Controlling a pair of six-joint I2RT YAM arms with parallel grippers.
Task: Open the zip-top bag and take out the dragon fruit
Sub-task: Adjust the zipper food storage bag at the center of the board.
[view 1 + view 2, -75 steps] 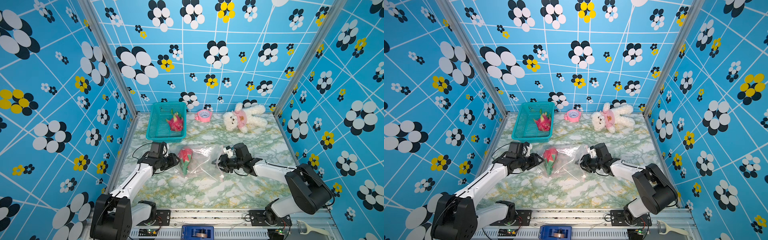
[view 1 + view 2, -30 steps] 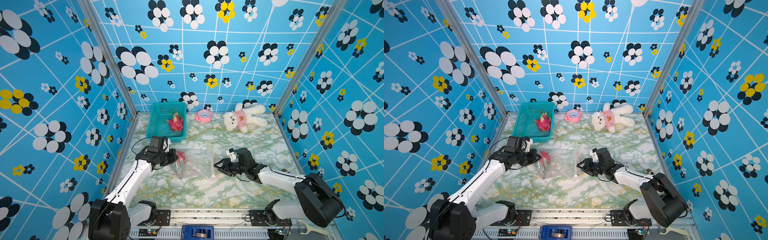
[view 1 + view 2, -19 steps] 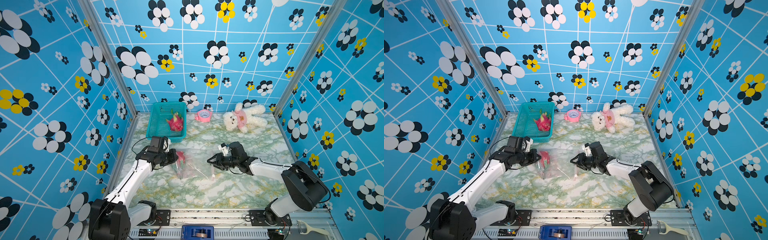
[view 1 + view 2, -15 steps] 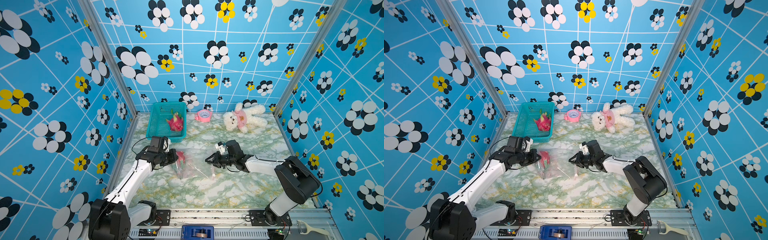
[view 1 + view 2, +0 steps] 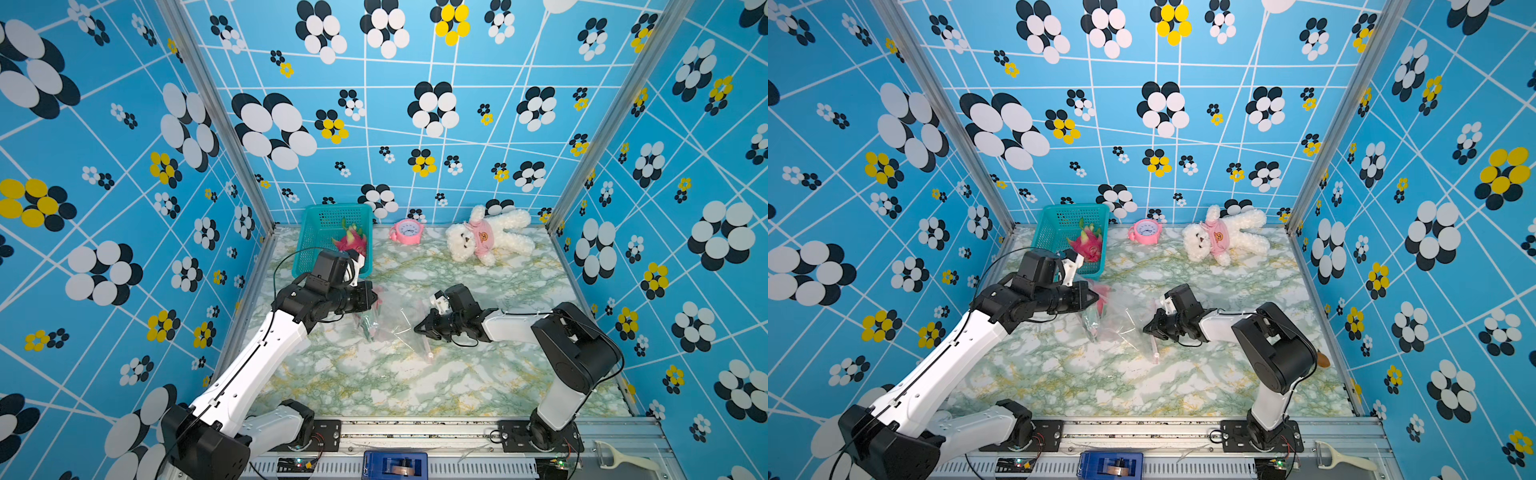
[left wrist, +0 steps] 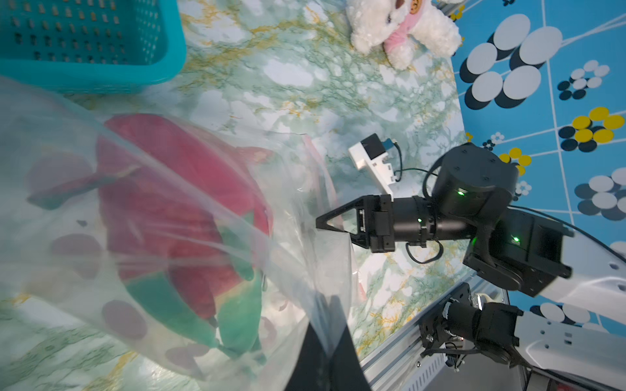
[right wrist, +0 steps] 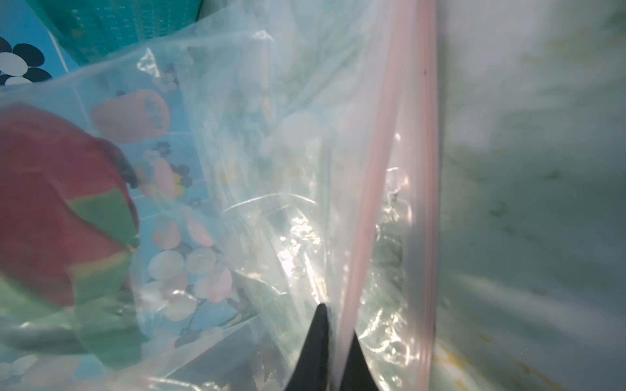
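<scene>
**Markings.** The pink alarm clock (image 5: 407,230) has a dial whose figures are too small to read. The white teddy bear (image 5: 486,239) wears a pink shirt with a round yellow face badge.

**Task item.** The zip-top bag (image 5: 392,326) is one clear, crinkled bag at mid-table, between the two grippers. Its left end is lifted off the marble table (image 5: 374,382). The pale pink zip strip (image 7: 382,169) runs along its right-hand edge.

**Contents.** The bag holds one dragon fruit (image 6: 176,203), red with green tips. It sits at the raised left end, just beside the left gripper.

**Left gripper** (image 5: 1096,297). Clenched on the plastic at the bag's left end and holding it up.

**Right gripper** (image 5: 417,328). Pinched tight on the bag's right edge, beside the zip strip, low over the table.

**Change.**
- A second ago the right gripper stood clear of the bag on its right, jaws apart; it has since moved in and closed.
- Two and a half seconds ago the bag lay flatter and wider.
- The left arm has kept its hold and lifted the bag higher in the last second.

**Count.**
- Arms: two.
- Dragon fruits: two, the second (image 5: 351,243) lying in the teal basket (image 5: 320,232) at the back left.
- Basket, clock and bear: one each.
- White peeler (image 5: 619,457): one, on the front rail, well apart from the rest.
</scene>
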